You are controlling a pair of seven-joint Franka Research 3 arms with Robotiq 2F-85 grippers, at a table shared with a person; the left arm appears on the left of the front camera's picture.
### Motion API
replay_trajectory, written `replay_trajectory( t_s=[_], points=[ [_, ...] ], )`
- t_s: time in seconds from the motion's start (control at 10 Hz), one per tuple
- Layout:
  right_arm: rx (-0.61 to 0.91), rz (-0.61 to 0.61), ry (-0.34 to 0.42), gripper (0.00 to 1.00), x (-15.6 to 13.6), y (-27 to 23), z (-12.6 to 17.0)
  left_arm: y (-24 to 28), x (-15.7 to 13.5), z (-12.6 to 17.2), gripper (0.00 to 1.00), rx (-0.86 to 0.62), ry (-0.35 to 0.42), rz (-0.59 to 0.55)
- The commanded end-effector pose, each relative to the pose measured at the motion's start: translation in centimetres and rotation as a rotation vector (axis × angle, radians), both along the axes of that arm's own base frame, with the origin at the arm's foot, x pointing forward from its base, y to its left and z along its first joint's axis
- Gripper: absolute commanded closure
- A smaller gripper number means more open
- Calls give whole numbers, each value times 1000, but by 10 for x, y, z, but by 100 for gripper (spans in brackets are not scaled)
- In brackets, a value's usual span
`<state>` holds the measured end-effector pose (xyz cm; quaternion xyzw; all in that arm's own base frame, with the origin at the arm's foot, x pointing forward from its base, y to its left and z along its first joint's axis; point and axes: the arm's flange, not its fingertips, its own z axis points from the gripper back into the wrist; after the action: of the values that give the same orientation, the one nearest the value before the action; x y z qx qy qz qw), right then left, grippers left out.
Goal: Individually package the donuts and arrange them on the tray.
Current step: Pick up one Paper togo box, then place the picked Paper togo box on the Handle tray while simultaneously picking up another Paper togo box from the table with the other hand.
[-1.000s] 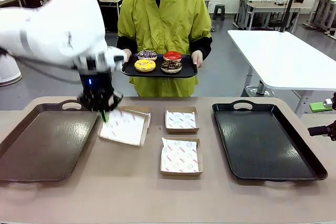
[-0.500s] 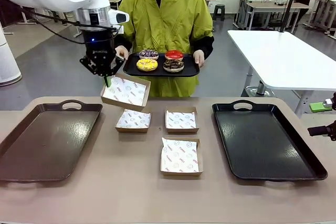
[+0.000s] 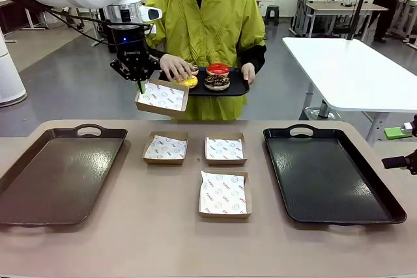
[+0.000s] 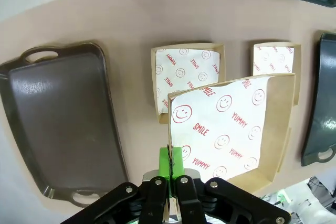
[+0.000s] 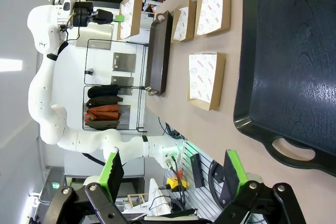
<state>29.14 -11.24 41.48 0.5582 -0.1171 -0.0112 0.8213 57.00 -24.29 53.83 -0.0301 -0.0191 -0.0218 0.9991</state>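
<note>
1. The left end effector [image 3: 140, 84] is clamped shut on the rim of a paper-lined box [image 3: 161, 97]. It's holding the box up in the air, tilted, with the smiley-print liner facing up.
2. The donuts sit on a dark serving tray [image 3: 236, 89] that the person holds just past that end effector, off to its right.
3. The person's hand [image 3: 174, 66] is on the yellow-iced donut [image 3: 189, 82], right beside the held box. The red glazed donut [image 3: 217, 69] and the chocolate sprinkle donut [image 3: 216, 82] are a bit farther right of the end effector.
4. Below the left end effector, three more lined boxes [image 3: 165, 148] lie flat on the tabletop [image 3: 163, 226]. A brown tray [image 3: 58, 174] is down to its left.
5. The right end effector [image 5: 173, 169] has its fingers spread wide with nothing between them. The black tray [image 5: 283, 51] lies just ahead of it, and I can't see anything in it.
</note>
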Motion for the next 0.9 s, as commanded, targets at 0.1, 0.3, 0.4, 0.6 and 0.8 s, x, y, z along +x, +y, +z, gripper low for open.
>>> replay_trajectory(
  t_s=[0.1, 0.3, 0.4, 0.6, 0.8],
  points=[
    [11, 5, -11, 0, 1, 0, 0, -1, -11, 0, 100, 7, 4, 5],
    [11, 5, -11, 0, 1, 0, 0, -1, -11, 0, 100, 7, 4, 5],
    [11, 5, -11, 0, 1, 0, 0, -1, -11, 0, 100, 7, 4, 5],
    [11, 5, -11, 0, 1, 0, 0, -1, -11, 0, 100, 7, 4, 5],
    [11, 5, -11, 0, 1, 0, 0, -1, -11, 0, 100, 7, 4, 5]
  ],
)
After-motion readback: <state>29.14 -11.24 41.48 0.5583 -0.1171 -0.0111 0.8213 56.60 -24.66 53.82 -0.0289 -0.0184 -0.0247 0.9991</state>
